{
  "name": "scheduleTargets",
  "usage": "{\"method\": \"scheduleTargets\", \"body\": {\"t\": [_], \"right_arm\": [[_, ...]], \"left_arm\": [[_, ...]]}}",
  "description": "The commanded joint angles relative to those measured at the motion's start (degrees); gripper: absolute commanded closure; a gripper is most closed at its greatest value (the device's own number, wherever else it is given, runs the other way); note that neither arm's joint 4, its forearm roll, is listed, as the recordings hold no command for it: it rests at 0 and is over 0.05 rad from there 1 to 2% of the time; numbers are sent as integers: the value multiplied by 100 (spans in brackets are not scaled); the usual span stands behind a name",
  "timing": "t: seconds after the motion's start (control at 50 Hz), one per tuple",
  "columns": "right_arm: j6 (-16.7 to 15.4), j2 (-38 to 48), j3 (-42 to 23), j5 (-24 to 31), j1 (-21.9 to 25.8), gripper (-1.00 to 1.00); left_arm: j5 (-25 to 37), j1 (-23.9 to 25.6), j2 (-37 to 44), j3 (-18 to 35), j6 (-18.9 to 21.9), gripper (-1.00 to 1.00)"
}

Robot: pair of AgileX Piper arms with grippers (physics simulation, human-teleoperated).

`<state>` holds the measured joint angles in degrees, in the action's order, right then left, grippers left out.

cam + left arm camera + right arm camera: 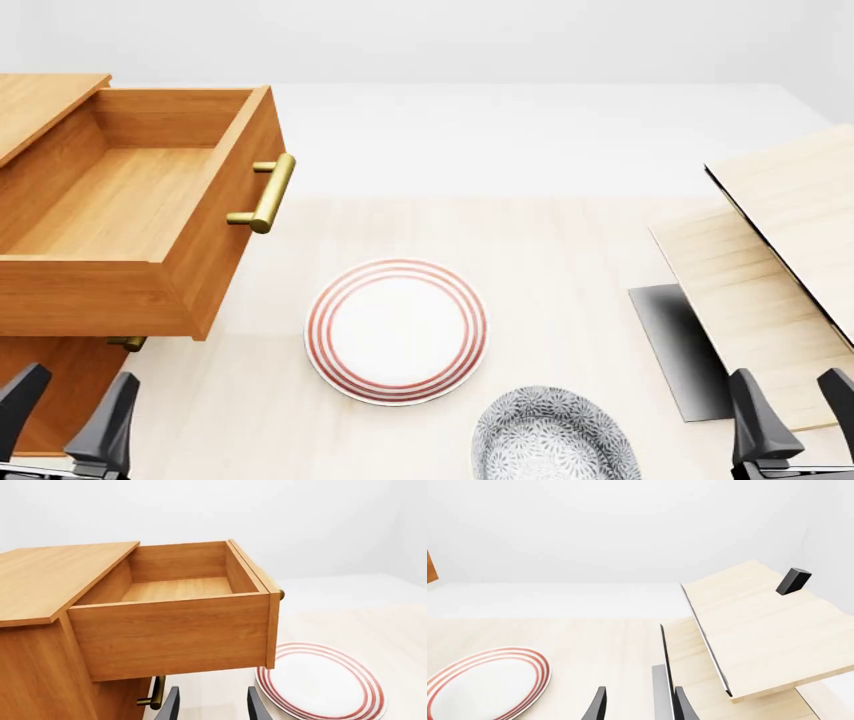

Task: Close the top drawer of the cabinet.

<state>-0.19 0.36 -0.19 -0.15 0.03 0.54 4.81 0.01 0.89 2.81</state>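
White walls and a pale wood table (561, 250) frame the scene. Biggest on it is the cabinet (40, 110) at the far left, with its top drawer (134, 200) pulled well out toward the right, empty, its brass handle (267, 193) on the front face. At the right stand tilted pale panels (787, 230). Between them lie a red-ringed plate (396, 330) and, nearer you, a grey patterned plate (554, 438).

You want the left arm for this, since it sits just near of the cabinet. Bring it up and to the right of the drawer front, set a finger flat against the wood beside the handle, and push straight left along the slide. An angled push would likely make the drawer bind. Keep low fingers clear of the red-ringed plate.

Your left gripper (67, 415) is spread apart, holding and touching nothing, below the drawer's near side. Your right gripper (790, 410) is likewise parted and empty, near the panels.
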Motion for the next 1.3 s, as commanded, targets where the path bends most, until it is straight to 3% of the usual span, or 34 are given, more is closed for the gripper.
{"method": "scheduleTargets", "body": {"t": [0.02,0.14,0.26,0.34,0.42,0.78,0.94,1.04,1.12,1.3], "right_arm": [[1,-6,1,5,0,-100],[1,-4,1,4,0,-100],[2,1,0,0,0,-100],[2,5,0,-4,-1,-100],[2,6,0,-5,-1,-100],[3,4,0,-4,-1,-100],[3,5,0,-3,-1,-100],[2,5,0,-4,-1,-100],[3,4,0,-4,-2,-100],[3,5,0,-4,-1,-100]], "left_arm": [[378,55,0,465,77,-100],[721,752,0,1082,379,-100],[994,687,2,1634,336,-100],[1116,1250,39,2024,370,-100],[933,1493,510,2268,210,-100],[15,2560,2018,2793,185,-100],[-661,2966,3047,3190,180,-100],[-1091,3409,3590,3372,326,-100],[-1529,3864,4149,3481,666,-100],[-1879,4380,5263,4154,972,-100]]}}
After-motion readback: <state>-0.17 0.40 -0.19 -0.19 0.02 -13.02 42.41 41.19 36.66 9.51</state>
